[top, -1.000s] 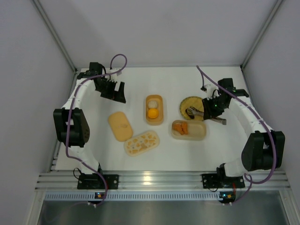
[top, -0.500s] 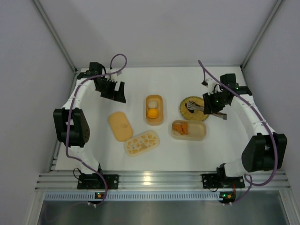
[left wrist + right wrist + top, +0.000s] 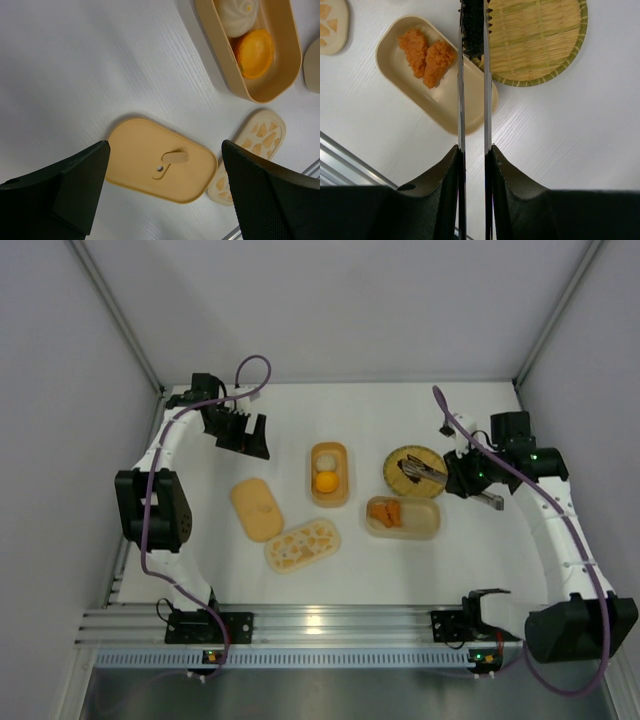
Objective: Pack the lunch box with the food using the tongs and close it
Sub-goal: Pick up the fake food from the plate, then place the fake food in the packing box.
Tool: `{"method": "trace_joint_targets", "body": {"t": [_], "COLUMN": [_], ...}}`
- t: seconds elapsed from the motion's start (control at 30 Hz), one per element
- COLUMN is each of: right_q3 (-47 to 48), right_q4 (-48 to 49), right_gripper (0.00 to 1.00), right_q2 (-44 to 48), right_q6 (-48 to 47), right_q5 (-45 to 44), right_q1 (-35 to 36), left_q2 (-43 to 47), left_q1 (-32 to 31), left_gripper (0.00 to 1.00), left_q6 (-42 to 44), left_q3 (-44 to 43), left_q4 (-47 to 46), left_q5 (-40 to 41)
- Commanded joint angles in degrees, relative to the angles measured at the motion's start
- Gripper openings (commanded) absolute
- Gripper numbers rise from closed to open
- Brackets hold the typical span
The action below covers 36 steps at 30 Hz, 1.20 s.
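Lunch box lids lie toward 9 o'clock in the top view, the plain lid and the patterned lid. Your left gripper hangs at 12 o'clock of them, jaws wide and holding nothing. At centre, the first box holds the whitish ball and the yellow-orange ball. Toward 3 o'clock of it, the second box carries the orange chunks and has bare floor at its 3 o'clock end. The plate sits just beside that box at 12 o'clock. Your right gripper is clamped narrow on the tongs, whose long axis points from the claw toward 9-to-10 o'clock. The dark piece is pinched between their tips over the plate; you cannot tell whether it is lifted clear. From the tips the second box lies at 6 o'clock, so I judge a short swing that way, and your right arm is far nearer.
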<state>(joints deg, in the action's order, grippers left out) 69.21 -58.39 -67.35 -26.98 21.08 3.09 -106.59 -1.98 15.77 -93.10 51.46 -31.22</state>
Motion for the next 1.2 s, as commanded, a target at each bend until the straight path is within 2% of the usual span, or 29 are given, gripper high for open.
{"method": "trace_joint_targets", "body": {"t": [0.0,0.17,0.43,0.8,0.9,1.03,1.17], "right_q3": [-1.88,-4.69,-7.86,-8.66,-8.3,-8.04,-7.16], "right_q4": [-5.4,-8.66,-11.22,-6.21,-6.3,-6.56,-7.26], "right_gripper": [0.13,0.13,0.13,0.15,0.19,0.34,0.38], "right_q2": [3.71,8.02,10.05,4.25,3.11,3.19,3.28], "right_q6": [-4.21,-7.55,-9.49,-7.21,-7.47,-8.09,-8.35], "right_q5": [1.86,2.03,-0.16,-1.48,-1.22,-1.48,-1.31], "right_q1": [-0.54,-0.46,-0.54,-0.54,-0.54,-0.54,-0.54], "left_q2": [-0.03,-0.11,0.06,0.68,0.68,0.68,0.41], "left_q1": [0.04,0.04,-0.04,-0.04,-0.04,-0.04,-0.04], "left_gripper": [0.98,0.98,0.98,0.98,0.98,0.98,0.98], "left_q6": [-0.56,-1.0,-1.53,-1.44,-0.92,-0.65,-0.92], "left_q3": [0.2,0.99,1.52,2.31,2.22,2.31,2.4], "left_q4": [-2.33,-3.21,-4.09,-4.53,-4.27,-4.09,-4.44], "left_q5": [-2.18,-2.44,-2.53,-1.83,-1.56,-1.21,-1.21]}}
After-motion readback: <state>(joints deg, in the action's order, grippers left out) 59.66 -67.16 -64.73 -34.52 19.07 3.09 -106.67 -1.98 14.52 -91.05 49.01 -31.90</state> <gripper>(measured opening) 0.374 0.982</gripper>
